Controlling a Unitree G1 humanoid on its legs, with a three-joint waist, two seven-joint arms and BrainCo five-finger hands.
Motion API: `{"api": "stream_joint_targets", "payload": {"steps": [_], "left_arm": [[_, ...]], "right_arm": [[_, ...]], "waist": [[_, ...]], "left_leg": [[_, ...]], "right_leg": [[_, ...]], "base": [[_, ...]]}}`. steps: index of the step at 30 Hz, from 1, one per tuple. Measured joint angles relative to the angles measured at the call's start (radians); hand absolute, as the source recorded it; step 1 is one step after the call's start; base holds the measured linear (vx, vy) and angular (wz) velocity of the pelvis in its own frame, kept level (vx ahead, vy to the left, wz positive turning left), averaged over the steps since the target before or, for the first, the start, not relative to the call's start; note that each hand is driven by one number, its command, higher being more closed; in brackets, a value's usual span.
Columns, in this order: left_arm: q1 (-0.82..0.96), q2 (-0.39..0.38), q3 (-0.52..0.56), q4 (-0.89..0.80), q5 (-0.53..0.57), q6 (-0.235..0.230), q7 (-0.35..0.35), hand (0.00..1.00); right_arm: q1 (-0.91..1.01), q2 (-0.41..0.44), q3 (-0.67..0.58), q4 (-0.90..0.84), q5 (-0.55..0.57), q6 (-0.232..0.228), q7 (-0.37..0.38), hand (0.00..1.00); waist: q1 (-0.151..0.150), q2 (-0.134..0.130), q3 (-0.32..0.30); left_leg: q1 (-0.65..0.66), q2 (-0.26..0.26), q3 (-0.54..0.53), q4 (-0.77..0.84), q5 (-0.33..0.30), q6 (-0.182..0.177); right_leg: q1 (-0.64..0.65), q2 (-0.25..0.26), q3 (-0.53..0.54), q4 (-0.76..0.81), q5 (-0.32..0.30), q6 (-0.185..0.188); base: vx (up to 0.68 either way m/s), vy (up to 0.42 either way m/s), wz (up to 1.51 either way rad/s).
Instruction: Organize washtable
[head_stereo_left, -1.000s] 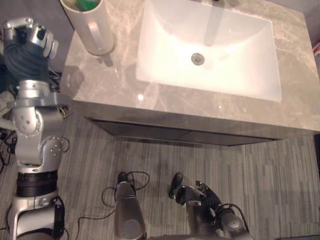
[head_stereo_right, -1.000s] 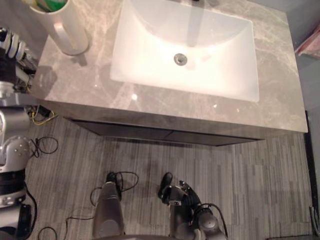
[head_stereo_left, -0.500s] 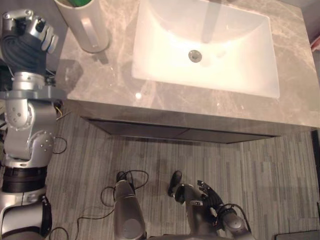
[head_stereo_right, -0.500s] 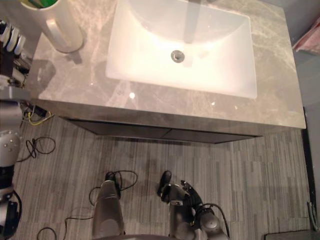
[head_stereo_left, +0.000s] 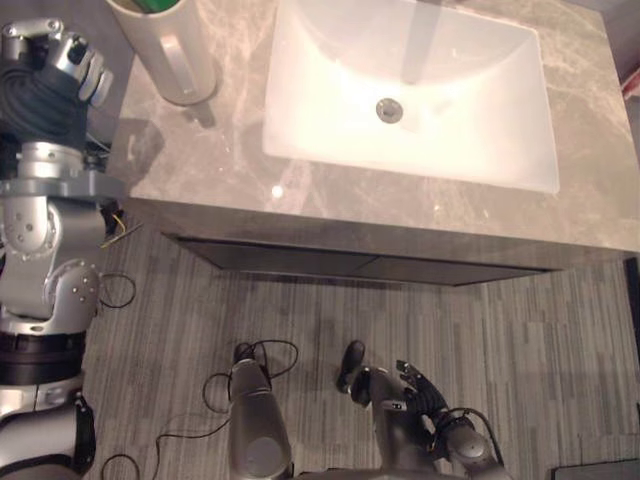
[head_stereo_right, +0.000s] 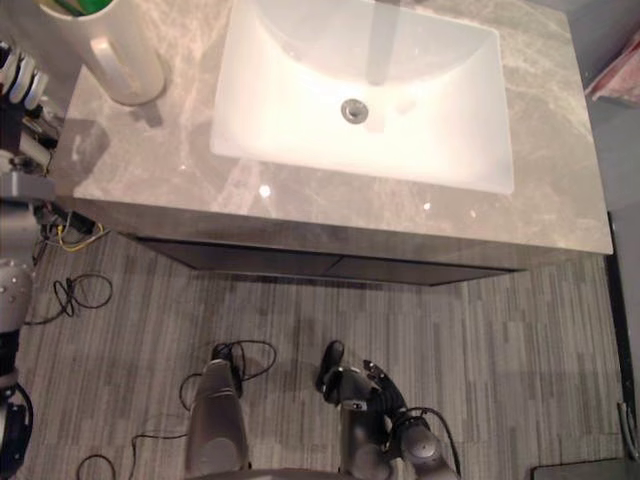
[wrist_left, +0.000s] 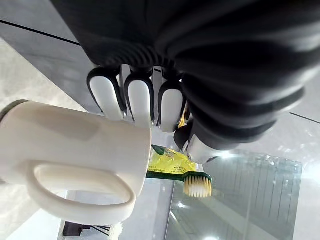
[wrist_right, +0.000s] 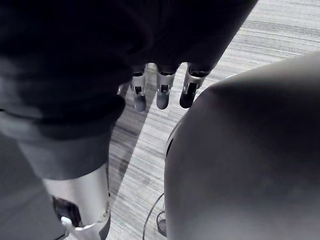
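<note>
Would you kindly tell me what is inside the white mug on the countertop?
Out of the mug stick a green-handled toothbrush, bristles outward, and a yellow crinkled tube. Their lower ends, and anything deeper inside, are hidden by its wall.

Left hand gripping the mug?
No, the left hand sits beside the counter's left end, apart from the mug standing on it.

Silver-grey left arm (head_stereo_left: 48, 235), dark ribbed wrist cover (head_stereo_left: 40, 100), left hand (head_stereo_left: 58, 50), silver dark-tipped fingers (wrist_left: 141, 102)
</note>
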Motion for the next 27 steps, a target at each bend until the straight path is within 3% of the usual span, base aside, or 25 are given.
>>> {"api": "stream_joint_targets", "payload": {"steps": [27], "left_arm": [[0.041,-0.001,0.0,0.0,0.002,0.009,-0.015,1.0]], "right_arm": [[0.002,-0.005,-0.024,-0.01,0.0,0.001,0.024,0.0]], "waist": [[0.0,0.004,0.003]], "left_leg": [[-0.009,0.001,0.004,0.023,-0.009,0.005]], "right_leg": [[-0.011,-0.001,0.01,0.013,0.001,0.0]], "base": [[0.0,0.003,0.0]]}}
